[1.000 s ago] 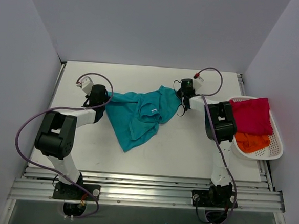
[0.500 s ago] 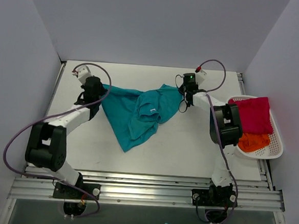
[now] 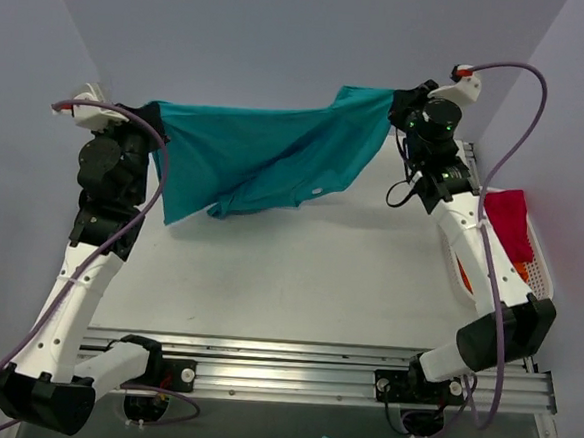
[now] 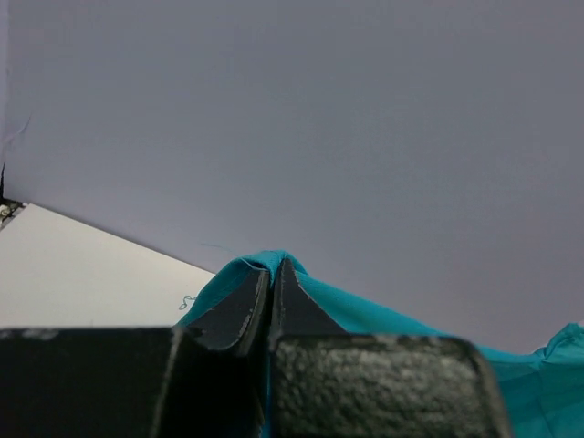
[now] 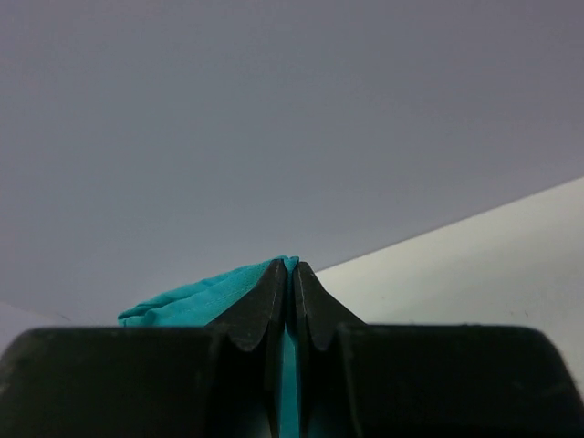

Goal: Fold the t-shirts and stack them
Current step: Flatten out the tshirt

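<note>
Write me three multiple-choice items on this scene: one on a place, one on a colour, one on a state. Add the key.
1. The red shirt lies:
A) in the basket at the right
B) on the floor
C) hung on the back wall

2. The basket is:
A) black
B) white
C) blue

3. The left gripper and right gripper are:
A) both open
B) both shut on the teal shirt
C) one open, one shut

Key:
1 A, the top view shows it inside the basket's rim.
2 B, its slotted wall shows white.
3 B, each wrist view shows the fingers pinched on teal cloth, which hangs stretched between them.
</note>
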`<state>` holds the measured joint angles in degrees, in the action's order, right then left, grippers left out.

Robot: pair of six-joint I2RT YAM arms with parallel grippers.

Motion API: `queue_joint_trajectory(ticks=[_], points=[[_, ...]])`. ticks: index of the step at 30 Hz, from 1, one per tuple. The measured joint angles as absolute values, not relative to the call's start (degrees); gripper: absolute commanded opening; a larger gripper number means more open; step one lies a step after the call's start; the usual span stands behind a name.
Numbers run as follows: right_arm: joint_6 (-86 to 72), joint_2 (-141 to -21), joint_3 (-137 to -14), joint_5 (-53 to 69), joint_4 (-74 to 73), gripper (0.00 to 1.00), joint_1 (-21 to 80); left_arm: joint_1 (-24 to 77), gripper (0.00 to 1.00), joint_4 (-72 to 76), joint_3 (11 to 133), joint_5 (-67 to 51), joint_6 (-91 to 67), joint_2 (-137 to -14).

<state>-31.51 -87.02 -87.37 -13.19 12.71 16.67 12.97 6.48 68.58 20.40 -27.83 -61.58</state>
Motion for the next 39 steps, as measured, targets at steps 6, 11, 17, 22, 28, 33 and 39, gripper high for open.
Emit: queue_joint_trajectory(ticks=[6,11,17,22,28,33,39], points=[[-25.9,-71.7,-82.9,-11.7,13.6,0.0,20.6,13.0,0.02,-2.2,73.3,12.4,-25.1,-56.2],[-22.6,-58.1,-80.1,-5.4,15.6,0.0,24.8,13.2,0.02,-7.1,78.0,3.0,-24.3,-50.8],[-22.5,-46.5,-81.6,3.3,17.9,0.0,24.8,14.1,0.02,-7.4,79.3,-4.6,-25.0,-39.9],[-22.5,-46.4,-88.2,5.5,17.0,0.0,24.7,14.2,0.02,-6.8,82.2,-5.0,-25.9,-34.9],[-22.2,-55.9,-97.2,3.5,12.9,0.0,24.7,14.2,0.02,-8.1,81.9,-0.1,-26.9,-37.8],[-20.6,-70.3,-101.6,-1.9,9.6,0.0,24.6,14.2,0.02,-8.5,78.1,5.6,-27.5,-44.5],[-20.9,-89.5,-96.8,-5.6,8.8,0.0,22.3,12.3,0.02,-6.5,69.5,9.5,-29.2,-56.3]])
